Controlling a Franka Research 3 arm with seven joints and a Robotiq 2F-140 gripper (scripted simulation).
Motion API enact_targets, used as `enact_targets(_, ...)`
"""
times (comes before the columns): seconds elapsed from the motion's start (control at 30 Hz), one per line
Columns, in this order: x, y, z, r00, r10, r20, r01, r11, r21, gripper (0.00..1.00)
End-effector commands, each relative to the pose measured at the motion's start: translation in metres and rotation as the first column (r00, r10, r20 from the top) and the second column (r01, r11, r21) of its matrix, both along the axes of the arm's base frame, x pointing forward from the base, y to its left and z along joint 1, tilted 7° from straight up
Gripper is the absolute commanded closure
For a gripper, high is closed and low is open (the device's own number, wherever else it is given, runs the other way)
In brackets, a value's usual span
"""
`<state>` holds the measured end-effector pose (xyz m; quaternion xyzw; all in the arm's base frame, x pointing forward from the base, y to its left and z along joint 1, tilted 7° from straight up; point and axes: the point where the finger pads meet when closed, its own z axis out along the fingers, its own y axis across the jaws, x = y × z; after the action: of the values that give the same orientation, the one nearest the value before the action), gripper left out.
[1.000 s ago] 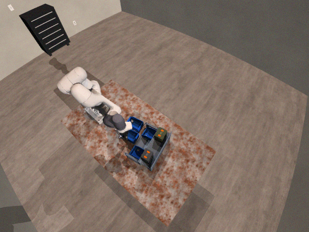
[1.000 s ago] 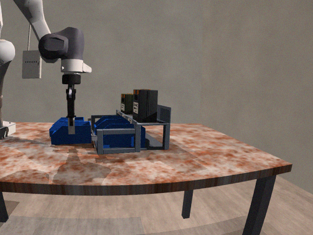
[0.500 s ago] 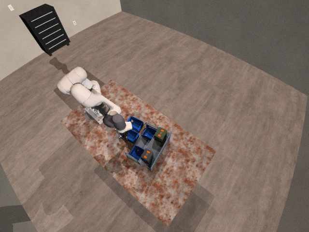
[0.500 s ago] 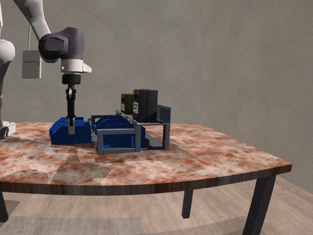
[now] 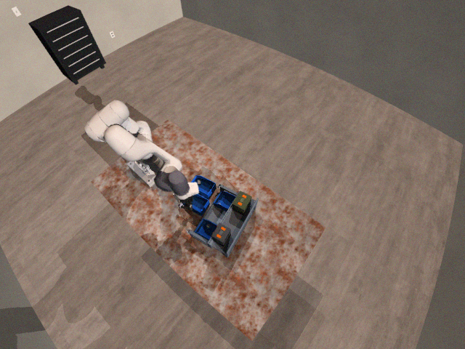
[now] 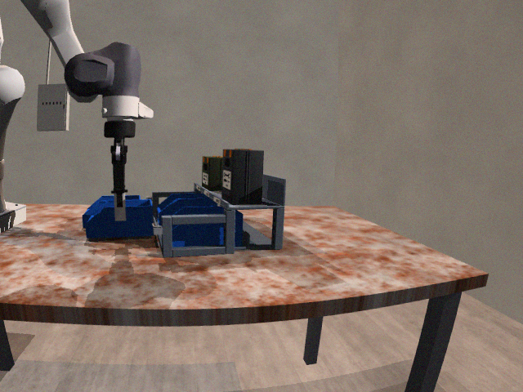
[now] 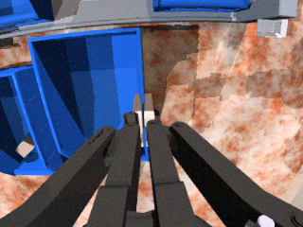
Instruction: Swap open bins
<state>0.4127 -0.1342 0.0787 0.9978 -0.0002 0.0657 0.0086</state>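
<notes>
The empty blue bin [image 7: 95,95] stands on the table in front of the grey shelf [image 5: 225,221]; it also shows in the overhead view [image 5: 198,204] and the side view [image 6: 118,219]. My gripper [image 7: 144,104] points straight down and is shut on this bin's thin right side wall, one finger inside and one outside. It shows in the side view [image 6: 119,211] too. A second blue bin [image 7: 26,146] with a small part in it stands on the table right beside the empty one [image 5: 204,185]. The shelf's middle place [image 5: 216,214] holds no bin.
Two other blue bins sit in the shelf's outer places [image 5: 224,198] [image 5: 205,228]. Two dark boxes with orange marks [image 5: 241,201] [image 5: 221,233] stand on the shelf's upper board. The shelf's front lip [image 7: 127,15] runs just beyond the held bin.
</notes>
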Motion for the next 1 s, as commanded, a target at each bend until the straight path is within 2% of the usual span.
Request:
enact_targets(0.0, -0.002, -0.001, 0.005, 1.0, -0.001, -0.004, 0.001, 1.0, -0.004, 1.0)
enact_targets(0.33, -0.005, -0.001, 0.031, 1.0, -0.001, -0.004, 0.001, 1.0, -0.004, 1.0)
enact_targets(0.4, -0.005, -0.001, 0.031, 1.0, -0.001, -0.004, 0.001, 1.0, -0.004, 1.0)
enact_targets(0.8, -0.009, 0.0, 0.065, 1.0, -0.001, -0.004, 0.001, 1.0, -0.004, 1.0)
enact_targets(0.97, -0.01, 0.0, 0.071, 1.0, -0.001, -0.004, 0.001, 1.0, -0.004, 1.0)
